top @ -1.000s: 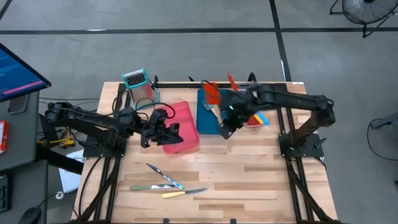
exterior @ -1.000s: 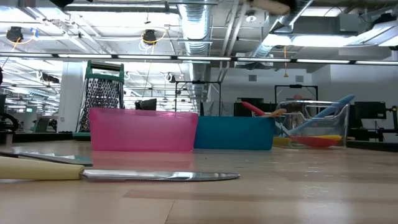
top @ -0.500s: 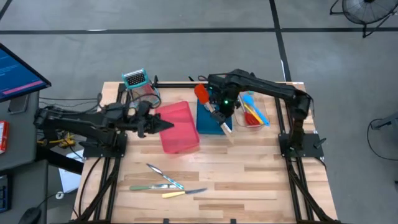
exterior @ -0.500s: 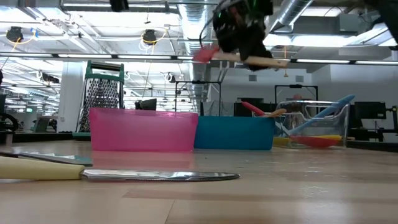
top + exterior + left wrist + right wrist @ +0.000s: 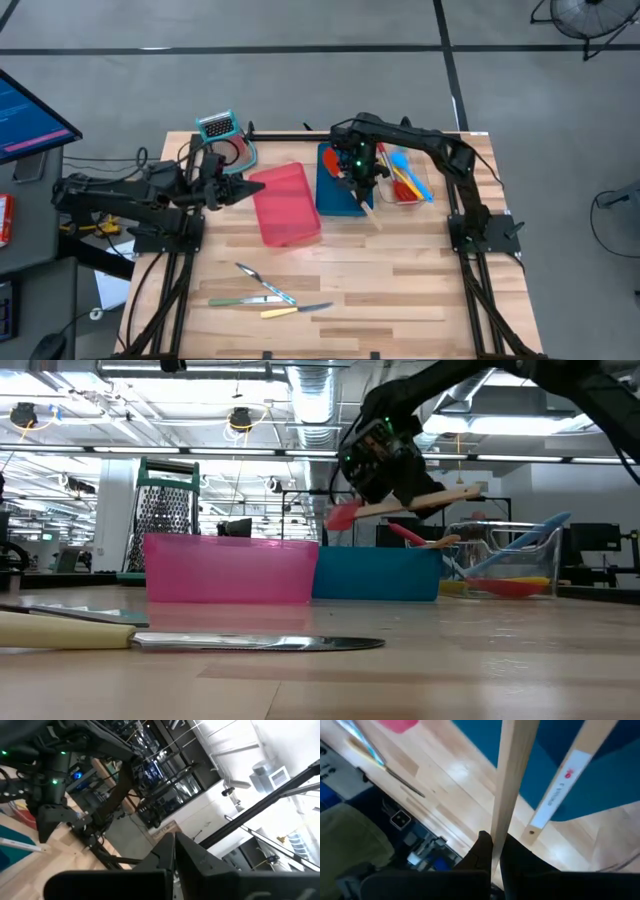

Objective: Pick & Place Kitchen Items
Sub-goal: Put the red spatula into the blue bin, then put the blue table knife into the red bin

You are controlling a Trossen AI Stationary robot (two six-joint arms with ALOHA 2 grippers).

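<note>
My right gripper [image 5: 358,180] hangs over the blue tray [image 5: 331,197], shut on a wooden-handled red spatula [image 5: 400,506]. The spatula's red head [image 5: 342,515] shows in the low view above the tray's rim. A second wooden-handled spatula [image 5: 559,787] lies in the blue tray, its handle end [image 5: 375,220] sticking out past the near wall. My left gripper [image 5: 243,188] is shut and holds nothing, left of the pink tray [image 5: 287,203]. Several slim knives [image 5: 266,296] lie flat near the table's front edge. My right gripper pinches the spatula's wooden handle [image 5: 496,836] between its two fingers, about midway along it. The fingers slant down from above and cross the handle. The spatula hangs clear of the blue tray and tilts, its red head lower than the handle's free end [image 5: 476,490].
A clear tray [image 5: 405,178] with red, yellow and blue spoons stands right of the blue tray. The teal-framed grater [image 5: 220,130] stands at the far left, behind my left gripper. Bare wood lies between the trays and the knives.
My right gripper has sunk over the blue tray with the spatula, which has come down from high above the trays to just over the rim and tipped head-down. My left gripper has drawn back from over the pink tray toward the table's left edge, shutting and tipping up.
</note>
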